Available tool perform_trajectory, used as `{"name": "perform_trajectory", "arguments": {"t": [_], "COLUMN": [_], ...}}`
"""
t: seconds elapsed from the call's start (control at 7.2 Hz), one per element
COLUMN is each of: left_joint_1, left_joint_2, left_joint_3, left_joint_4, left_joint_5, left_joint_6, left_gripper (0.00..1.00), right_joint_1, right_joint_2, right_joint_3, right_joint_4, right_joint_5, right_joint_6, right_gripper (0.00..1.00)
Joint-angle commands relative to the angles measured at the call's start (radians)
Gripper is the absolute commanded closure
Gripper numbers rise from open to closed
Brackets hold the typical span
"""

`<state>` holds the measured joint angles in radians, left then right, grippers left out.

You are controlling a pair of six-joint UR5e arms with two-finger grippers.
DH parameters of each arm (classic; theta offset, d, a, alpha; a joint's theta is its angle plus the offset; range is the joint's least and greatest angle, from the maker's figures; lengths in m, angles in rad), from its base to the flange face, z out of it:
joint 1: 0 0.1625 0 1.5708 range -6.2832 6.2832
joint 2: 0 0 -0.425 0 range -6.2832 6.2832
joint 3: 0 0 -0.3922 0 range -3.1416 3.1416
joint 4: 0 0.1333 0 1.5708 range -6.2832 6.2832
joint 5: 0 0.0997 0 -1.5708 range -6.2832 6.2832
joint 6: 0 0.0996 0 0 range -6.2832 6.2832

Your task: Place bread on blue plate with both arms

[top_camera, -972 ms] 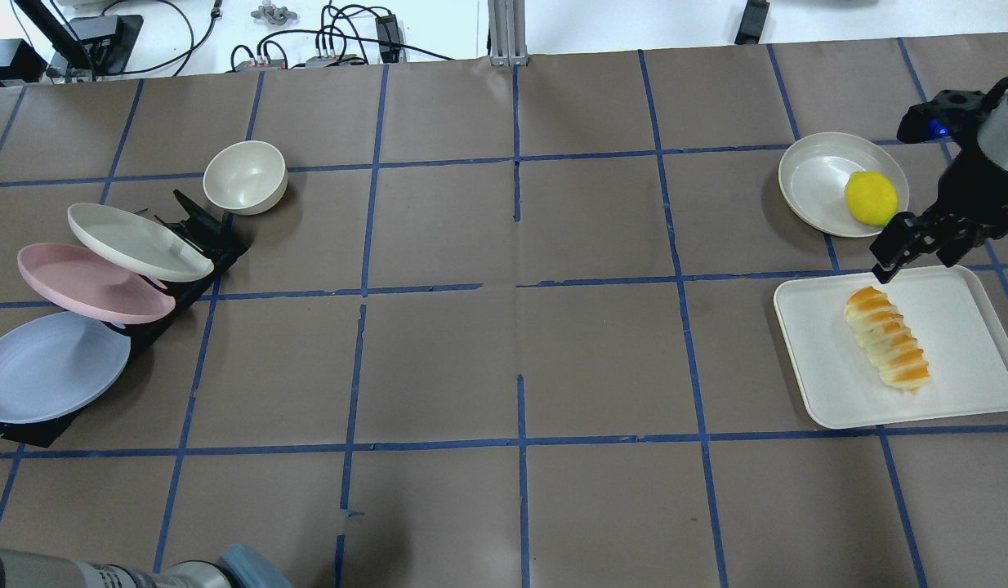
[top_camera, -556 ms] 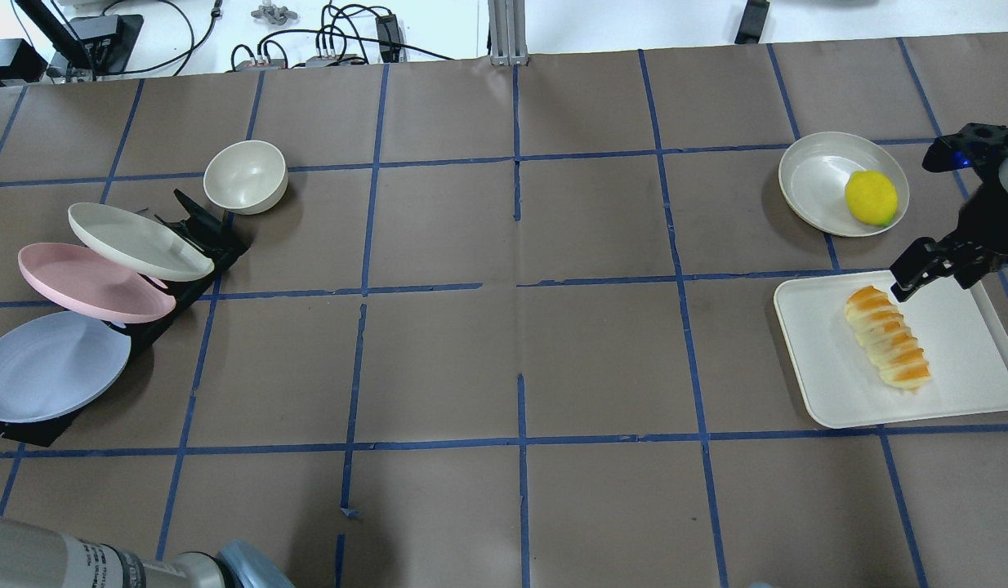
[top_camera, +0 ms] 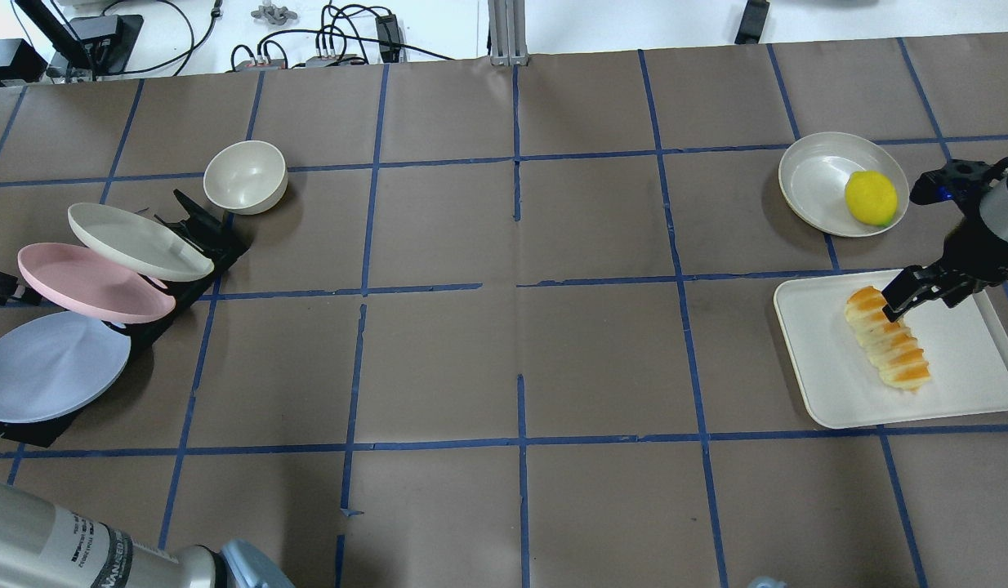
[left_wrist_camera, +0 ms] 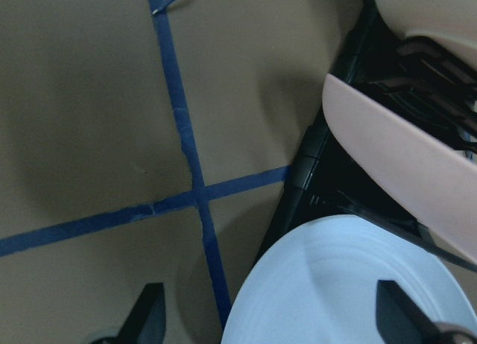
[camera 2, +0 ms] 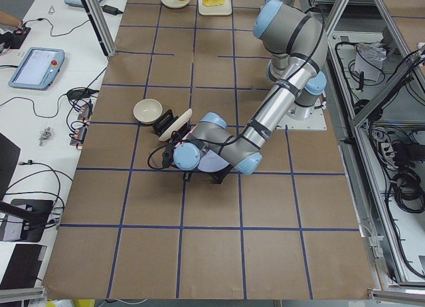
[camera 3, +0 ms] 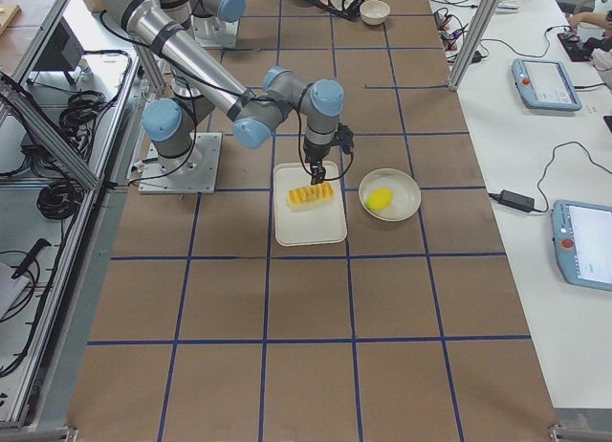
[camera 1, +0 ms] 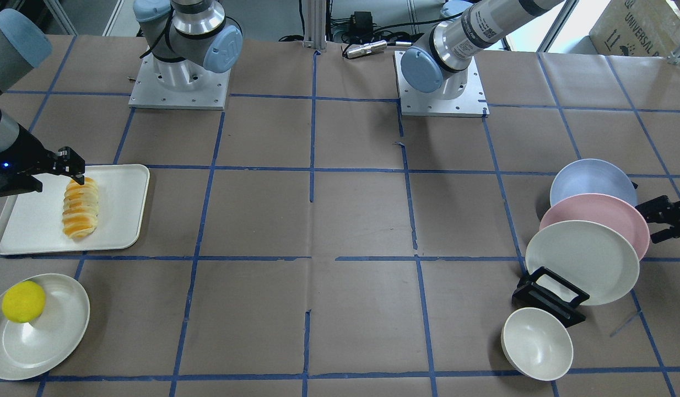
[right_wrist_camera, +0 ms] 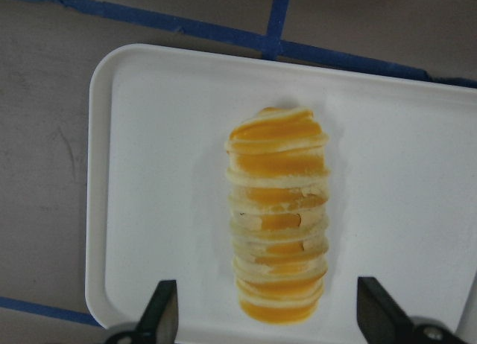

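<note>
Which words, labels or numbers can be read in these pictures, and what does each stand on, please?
"UNIVERSAL": cardboard box, front-facing view.
"UNIVERSAL", blurred and partly cropped: left arm, overhead view.
Coded sticker on that arm, front-facing view: too small to read.

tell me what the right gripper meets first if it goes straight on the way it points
Probably the bread, framed between the right gripper's open fingers on the white tray; the height above it is unclear.
</note>
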<state>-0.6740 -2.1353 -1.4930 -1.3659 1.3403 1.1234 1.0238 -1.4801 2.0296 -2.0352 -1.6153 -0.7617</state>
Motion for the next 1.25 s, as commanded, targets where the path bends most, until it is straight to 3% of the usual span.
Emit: {"name": "perform_trajectory", "arguments": {"t": [0.0, 0.83, 0.97, 1.11], "left_joint_1": [0.005, 0.045, 0.045, 0.044], "left_joint_2": [-0.020, -0.009, -0.012, -0.012], "left_joint_3": [-0.016, -0.029, -0.030, -0.032], "left_joint_4": [0.008, 0.005, 0.005, 0.002], "left_joint_5": [0.006, 0.030, 0.028, 0.033], "left_joint_6": [0.004, 0.003, -0.002, -0.017], "left_gripper": [0.00, 0.00, 0.13, 0.51], "right_joint_1": [-0.001, 0.001, 0.001, -0.001], "right_joint_2": [0.041, 0.129, 0.133, 0.152], "right_joint_3": [0.014, 0.044, 0.063, 0.063], "right_joint_4": [-0.046, -0.169, -0.207, -0.224], "right_joint_5": [0.000, 0.011, 0.020, 0.020], "right_joint_6": [-0.031, -0.068, -0.070, -0.071], "right_gripper": [0.14, 0.14, 0.14, 0.14]}}
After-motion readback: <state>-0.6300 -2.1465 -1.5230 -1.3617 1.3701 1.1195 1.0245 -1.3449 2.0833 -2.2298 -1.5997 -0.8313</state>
